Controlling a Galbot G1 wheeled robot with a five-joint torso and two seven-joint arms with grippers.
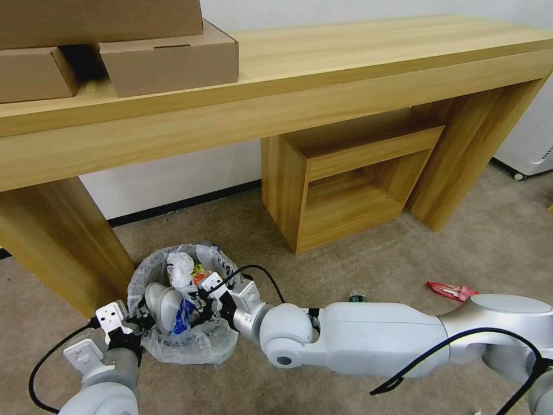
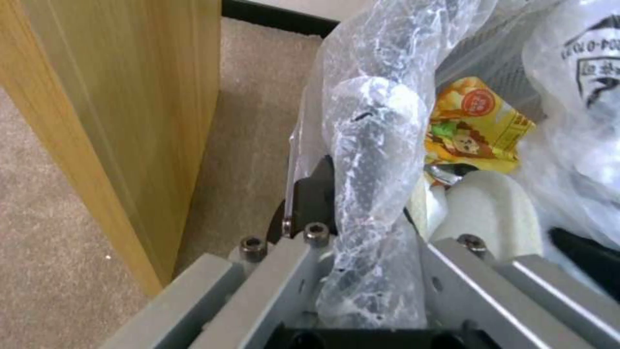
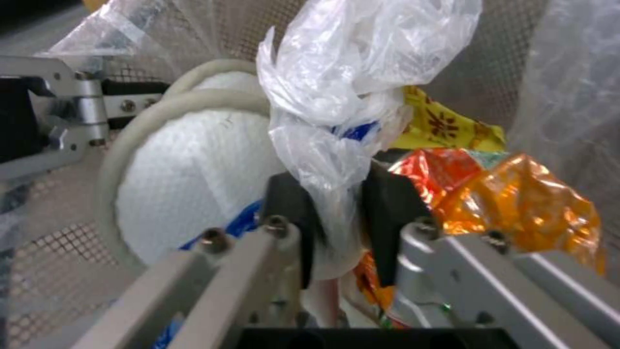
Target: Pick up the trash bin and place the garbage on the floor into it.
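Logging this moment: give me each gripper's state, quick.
Left gripper: shut on the bin rim.
Right gripper: partly open around a crumpled plastic bag inside the bin.

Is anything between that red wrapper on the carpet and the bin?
Yes: the right arm lies across the carpet between the red wrapper and the bin, its end effector inside the bin.

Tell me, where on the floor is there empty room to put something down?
Bare carpet lies between the wooden cubby and the red wrapper. It is crowded around the bin, which the left gripper grips by the rim while the right gripper holds a plastic bag inside.
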